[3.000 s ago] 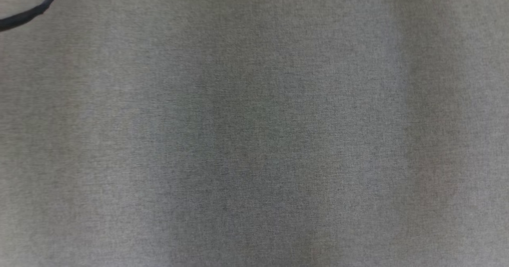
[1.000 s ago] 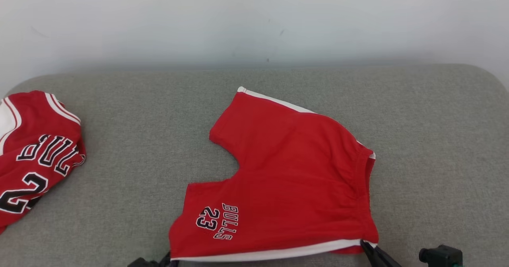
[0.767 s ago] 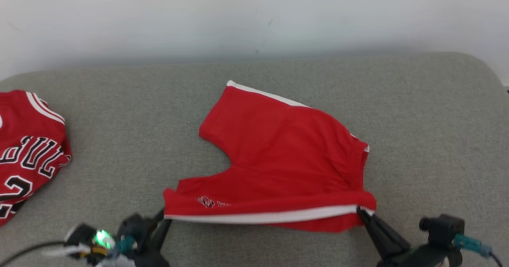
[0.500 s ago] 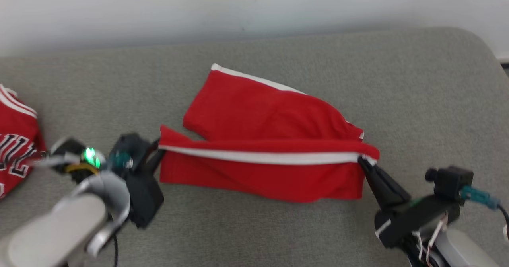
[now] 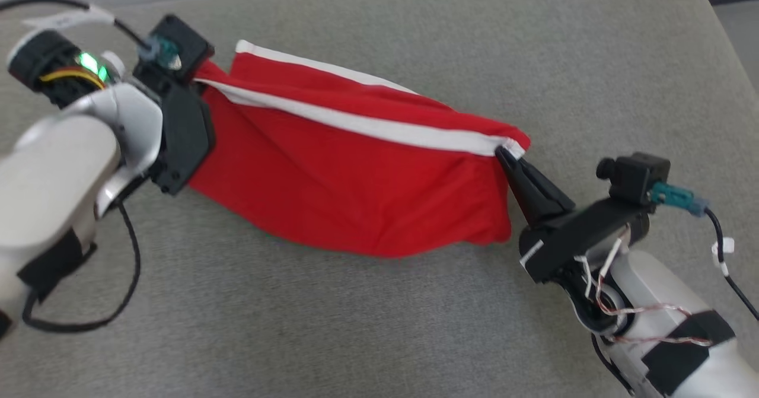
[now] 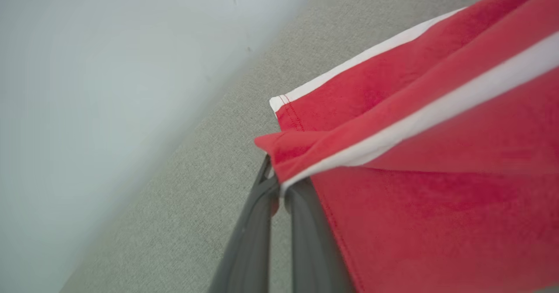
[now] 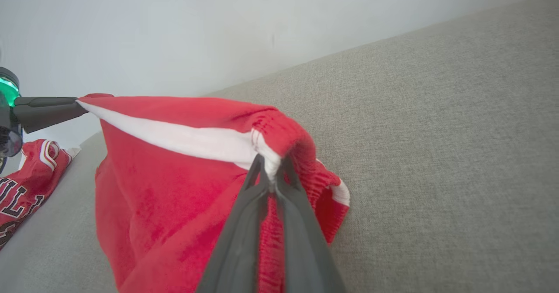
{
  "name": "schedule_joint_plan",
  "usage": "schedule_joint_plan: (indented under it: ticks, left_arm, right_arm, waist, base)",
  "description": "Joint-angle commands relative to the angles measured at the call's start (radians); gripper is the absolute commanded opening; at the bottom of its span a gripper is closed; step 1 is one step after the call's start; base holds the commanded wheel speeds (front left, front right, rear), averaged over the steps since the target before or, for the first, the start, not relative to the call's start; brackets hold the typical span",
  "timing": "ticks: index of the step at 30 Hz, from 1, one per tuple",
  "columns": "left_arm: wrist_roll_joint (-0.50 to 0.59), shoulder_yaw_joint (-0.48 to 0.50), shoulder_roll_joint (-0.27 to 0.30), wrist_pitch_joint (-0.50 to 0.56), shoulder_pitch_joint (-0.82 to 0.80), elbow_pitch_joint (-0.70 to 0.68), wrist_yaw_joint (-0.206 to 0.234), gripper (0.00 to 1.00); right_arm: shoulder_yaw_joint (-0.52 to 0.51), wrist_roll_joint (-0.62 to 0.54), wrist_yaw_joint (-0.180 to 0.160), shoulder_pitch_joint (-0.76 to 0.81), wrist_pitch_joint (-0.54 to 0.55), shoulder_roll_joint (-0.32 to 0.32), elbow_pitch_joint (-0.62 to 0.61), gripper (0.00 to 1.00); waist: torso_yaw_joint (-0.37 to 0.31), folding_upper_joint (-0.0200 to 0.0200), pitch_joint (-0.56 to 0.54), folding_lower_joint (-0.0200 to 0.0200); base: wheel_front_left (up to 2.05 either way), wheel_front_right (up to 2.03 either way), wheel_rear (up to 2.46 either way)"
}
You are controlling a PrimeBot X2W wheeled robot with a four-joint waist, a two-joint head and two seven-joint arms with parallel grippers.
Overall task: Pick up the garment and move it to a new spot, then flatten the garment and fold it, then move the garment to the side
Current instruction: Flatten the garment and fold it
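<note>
Red shorts (image 5: 356,190) were mid-seat on the grey sofa seat (image 5: 356,327), hanging as a slack pouch from a taut white-striped edge (image 5: 356,126) strung between both grippers. We saw the left gripper (image 6: 276,186) pinched tight on the leg-hem end and the right gripper (image 7: 271,167) pinched tight on the waistband end. The far leg lay flat on the seat under that edge. In the head view the left gripper's black body covered the shorts' left corner. A black cable (image 5: 127,255) from the left arm looped over the seat, near the shorts but apart from them. A red jersey (image 7: 26,184) lay on the seat beyond the left gripper, well apart from the shorts, with the white wall (image 7: 174,22) behind. Versus a second ago: the shorts then lay flat, print up, striped edge nearest us. That edge had since been raised and carried over toward the far leg. The head camera also tilted down, so the whole frame shifted.
</note>
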Motion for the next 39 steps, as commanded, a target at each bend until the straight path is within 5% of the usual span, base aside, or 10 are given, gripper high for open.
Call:
schedule_joint_plan:
  ticks: [1, 19, 20, 21, 22, 24, 39]
  left_arm:
    - [0.006, -0.015, -0.013, 0.024, -0.046, 0.051, -0.011, 0.00]
    - [-0.046, -0.111, -0.086, 0.046, -0.170, 0.286, -0.023, 0.00]
    - [-0.044, -0.112, -0.088, 0.035, -0.173, 0.294, -0.023, 0.00]
    - [-0.041, -0.114, -0.092, 0.022, -0.172, 0.302, -0.023, 0.00]
    - [-0.045, -0.116, -0.096, 0.006, -0.169, 0.310, -0.023, 0.23]
    - [-0.051, -0.117, -0.106, -0.024, -0.162, 0.326, -0.023, 1.00]
    - [-0.161, -0.053, -0.144, -0.392, 0.013, 0.452, -0.006, 1.00]
  right_arm:
    - [0.017, 0.012, -0.002, -0.044, -0.003, 0.015, 0.025, 0.00]
    - [0.152, 0.081, -0.002, -0.228, -0.056, 0.062, 0.210, 0.00]
    - [0.160, 0.083, -0.002, -0.233, -0.061, 0.060, 0.213, 0.03]
    - [0.169, 0.086, -0.002, -0.236, -0.067, 0.057, 0.215, 0.56]
    - [0.177, 0.091, -0.002, -0.235, -0.071, 0.055, 0.218, 1.00]
    - [0.192, 0.096, -0.002, -0.237, -0.079, 0.049, 0.229, 1.00]
    - [0.164, 0.012, -0.002, -0.135, -0.182, -0.044, 0.248, 1.00]
  waist:
    - [-0.069, -0.0002, 0.071, -0.0003]
    - [-0.120, -0.0002, 0.133, -0.0003]
    - [-0.118, -0.0002, 0.131, -0.0003]
    - [-0.117, -0.0002, 0.130, -0.0003]
    - [-0.115, -0.0002, 0.127, -0.0003]
    - [-0.110, -0.0002, 0.119, -0.0003]
    - [-0.075, -0.0002, -0.065, -0.0003]
  base:
    - [0.00, 0.00, 0.00]
    - [0.00, 0.00, 0.00]
    - [0.00, 0.00, 0.00]
    - [0.00, 0.00, 0.00]
    - [0.00, 0.00, 0.00]
    - [0.00, 0.00, 0.00]
    - [0.00, 0.00, 0.00]
